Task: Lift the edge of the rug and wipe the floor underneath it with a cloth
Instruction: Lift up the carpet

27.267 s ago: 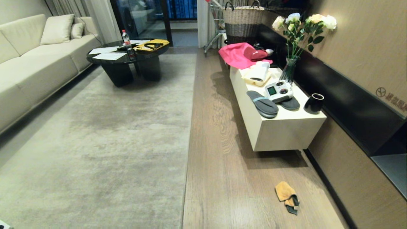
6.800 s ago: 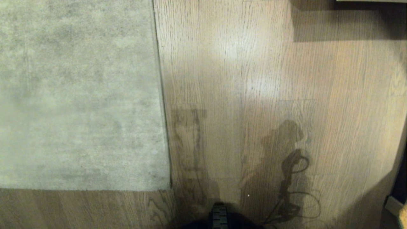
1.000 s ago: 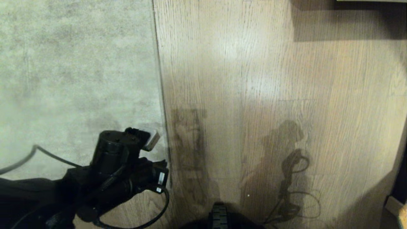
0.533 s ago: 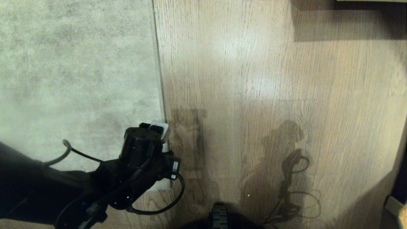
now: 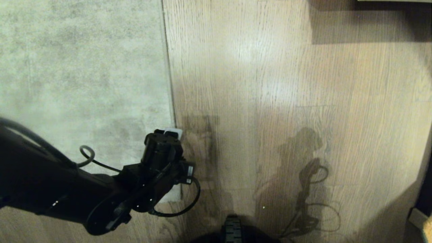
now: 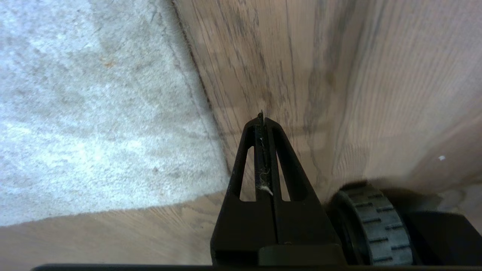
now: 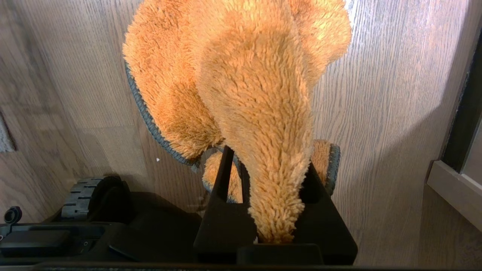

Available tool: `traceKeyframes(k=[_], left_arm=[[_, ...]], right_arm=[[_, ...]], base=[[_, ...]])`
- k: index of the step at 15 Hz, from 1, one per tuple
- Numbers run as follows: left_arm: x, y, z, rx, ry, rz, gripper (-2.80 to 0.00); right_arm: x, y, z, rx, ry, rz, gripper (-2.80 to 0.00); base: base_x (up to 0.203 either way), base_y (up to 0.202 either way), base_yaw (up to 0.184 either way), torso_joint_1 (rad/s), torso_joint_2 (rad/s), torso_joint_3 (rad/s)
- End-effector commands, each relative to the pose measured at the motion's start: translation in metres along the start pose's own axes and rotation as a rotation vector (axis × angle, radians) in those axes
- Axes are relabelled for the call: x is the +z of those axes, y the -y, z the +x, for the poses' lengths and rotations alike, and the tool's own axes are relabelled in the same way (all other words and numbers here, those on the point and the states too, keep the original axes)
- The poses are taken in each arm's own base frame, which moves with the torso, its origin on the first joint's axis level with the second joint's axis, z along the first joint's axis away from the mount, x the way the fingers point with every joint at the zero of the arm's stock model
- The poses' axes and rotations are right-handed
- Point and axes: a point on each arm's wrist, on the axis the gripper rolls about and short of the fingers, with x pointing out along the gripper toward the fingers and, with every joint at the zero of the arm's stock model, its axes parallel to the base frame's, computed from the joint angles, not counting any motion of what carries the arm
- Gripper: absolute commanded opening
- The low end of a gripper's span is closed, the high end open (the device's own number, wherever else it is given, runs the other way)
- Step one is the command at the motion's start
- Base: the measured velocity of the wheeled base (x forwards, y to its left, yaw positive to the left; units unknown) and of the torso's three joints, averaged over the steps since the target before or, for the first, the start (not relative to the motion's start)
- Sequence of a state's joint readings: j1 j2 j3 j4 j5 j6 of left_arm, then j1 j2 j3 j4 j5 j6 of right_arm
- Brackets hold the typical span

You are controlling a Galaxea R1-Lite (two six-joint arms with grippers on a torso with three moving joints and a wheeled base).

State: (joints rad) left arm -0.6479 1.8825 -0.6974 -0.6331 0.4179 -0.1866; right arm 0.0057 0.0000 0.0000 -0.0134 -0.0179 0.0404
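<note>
- Black left jaws point(image 6: 262, 120) are pressed together on nothing, tapering to one thin point. In the left wrist view that point hangs over the floor point(image 5: 287, 84) just beside the rug edge point(image 6: 211, 113), near the rug's square corner. A closed tip suits sliding under a border that lies flat; that is my reading of why they are shut.
- From the head view, the left arm comes in from 8 o'clock, its wrist lying over the rug edge point(image 5: 170, 101) at about 7 o'clock. The corner itself shows just below it.
- Orange cloth point(image 7: 248, 86) is clamped in the right jaws point(image 7: 275, 226), a fuzzy fold bunched between them and the rest hanging loose above the floor, touching nothing. Held ready this way, it can go in once the floor is exposed.
- The right arm is outside the head view and looks parked beside the robot's base point(image 7: 94, 218).
- Rug lies flat all along its border, so lifting has not begun and nothing is wiped.
</note>
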Motion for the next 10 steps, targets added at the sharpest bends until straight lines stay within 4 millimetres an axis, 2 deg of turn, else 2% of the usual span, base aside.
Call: traceKeyframes(k=[1, 6, 10], left_arm=[[-0.002, 0.004, 0.009, 0.005, 0.005, -0.005, 0.0], [0.007, 0.01, 0.022, 0.028, 0.03, 0.013, 0.0], [0.02, 0.018, 0.022, 0.132, -0.056, 0.083, 0.0]], right_arm=[[0.0, 0.0, 0.0, 0.0, -0.001, 0.0, -2.8], [0.0, 0.0, 0.0, 0.0, 0.0, 0.0, -2.8], [0.0, 0.0, 0.0, 0.0, 0.0, 0.0, -2.8]], base=[[0.0, 0.0, 0.0, 0.0, 0.0, 0.0], [0.0, 0.0, 0.0, 0.0, 0.0, 0.0], [0.0, 0.0, 0.0, 0.0, 0.0, 0.0]])
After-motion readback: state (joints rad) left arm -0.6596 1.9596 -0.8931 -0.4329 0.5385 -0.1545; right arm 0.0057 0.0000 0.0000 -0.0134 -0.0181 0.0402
